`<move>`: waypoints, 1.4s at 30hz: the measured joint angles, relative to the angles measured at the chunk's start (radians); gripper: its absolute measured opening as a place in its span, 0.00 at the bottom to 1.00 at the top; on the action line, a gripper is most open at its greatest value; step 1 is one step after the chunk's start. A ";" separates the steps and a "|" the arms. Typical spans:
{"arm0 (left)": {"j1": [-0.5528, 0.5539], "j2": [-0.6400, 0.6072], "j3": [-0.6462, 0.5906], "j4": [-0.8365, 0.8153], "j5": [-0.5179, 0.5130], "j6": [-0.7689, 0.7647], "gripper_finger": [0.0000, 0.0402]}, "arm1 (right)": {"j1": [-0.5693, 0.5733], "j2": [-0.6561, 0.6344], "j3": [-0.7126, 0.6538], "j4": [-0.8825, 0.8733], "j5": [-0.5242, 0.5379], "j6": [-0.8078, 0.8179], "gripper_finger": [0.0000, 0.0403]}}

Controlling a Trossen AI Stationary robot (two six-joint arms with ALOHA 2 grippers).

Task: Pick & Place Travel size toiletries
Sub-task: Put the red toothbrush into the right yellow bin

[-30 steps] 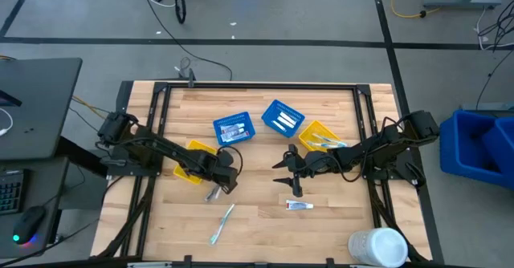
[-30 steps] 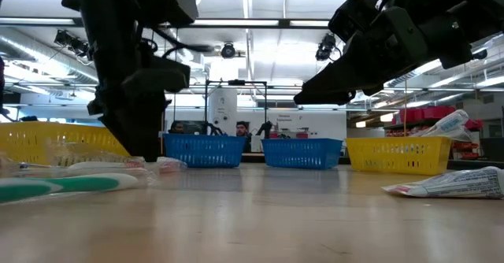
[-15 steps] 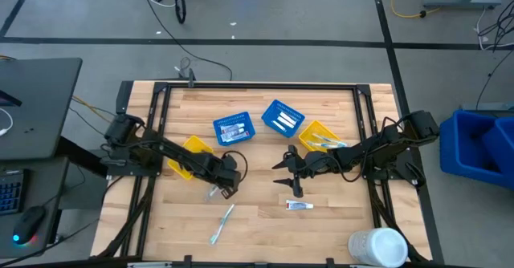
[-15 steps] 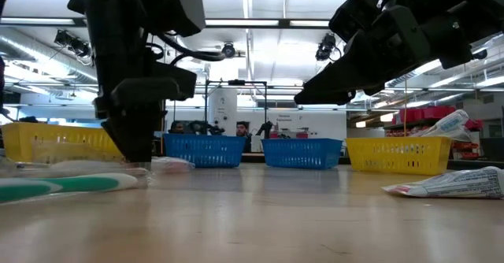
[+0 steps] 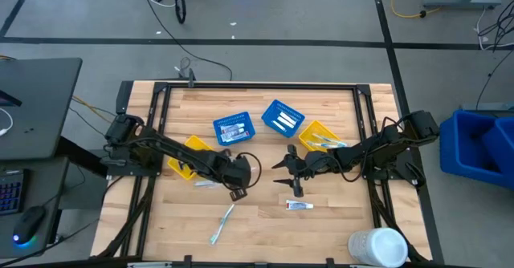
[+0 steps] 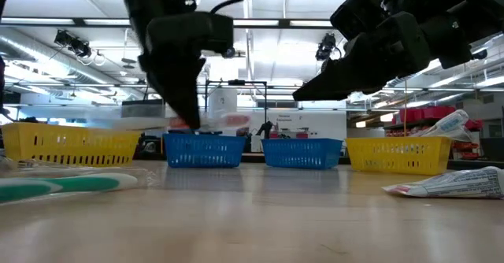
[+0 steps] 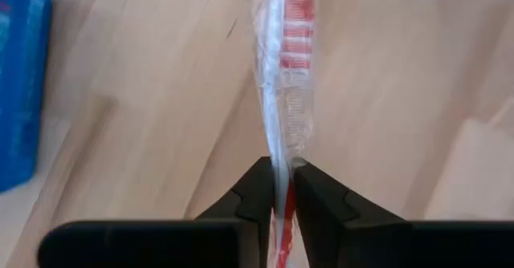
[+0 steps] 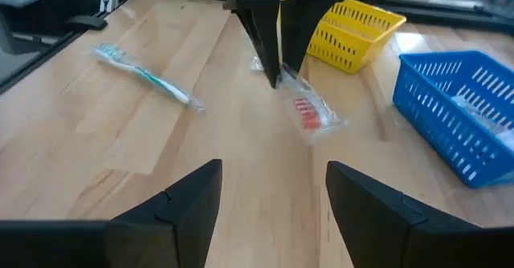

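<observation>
Left gripper (image 7: 279,189) clamped on clear-wrapped red-and-white toothbrush (image 7: 287,83), lifted off wooden table (image 5: 257,220), blue mesh basket (image 5: 233,129) at its 12 o'clock. Keep brush level, carry clear over rim before release. Right gripper (image 8: 273,189) wide open, empty, waits mid-table.

Two dark, slender jointed arms, black looping cables along them, matte black wedge-shaped fingers (image 8: 189,208)
</observation>
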State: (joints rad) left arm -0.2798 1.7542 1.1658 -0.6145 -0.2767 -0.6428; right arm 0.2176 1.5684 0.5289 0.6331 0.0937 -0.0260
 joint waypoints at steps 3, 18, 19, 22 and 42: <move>0.000 0.000 0.005 0.066 0.004 0.049 0.13 | -0.006 0.000 0.000 0.013 0.000 -0.025 0.61; 0.011 -0.001 0.005 0.321 -0.043 0.240 0.12 | -0.046 0.000 0.000 0.108 -0.103 -0.025 0.69; 0.013 -0.002 0.005 0.333 -0.044 0.242 0.12 | -0.046 0.000 0.000 0.111 -0.103 -0.025 0.68; 0.020 -0.002 0.005 0.357 -0.046 0.242 0.10 | -0.051 0.000 0.000 0.112 -0.103 -0.024 0.62; 0.026 -0.002 0.005 0.375 -0.041 0.236 0.15 | -0.055 0.000 0.000 0.111 -0.095 -0.016 0.23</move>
State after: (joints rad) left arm -0.2543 1.7523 1.1709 -0.2398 -0.3173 -0.4072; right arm 0.1629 1.5684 0.5289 0.7438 -0.0010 -0.0422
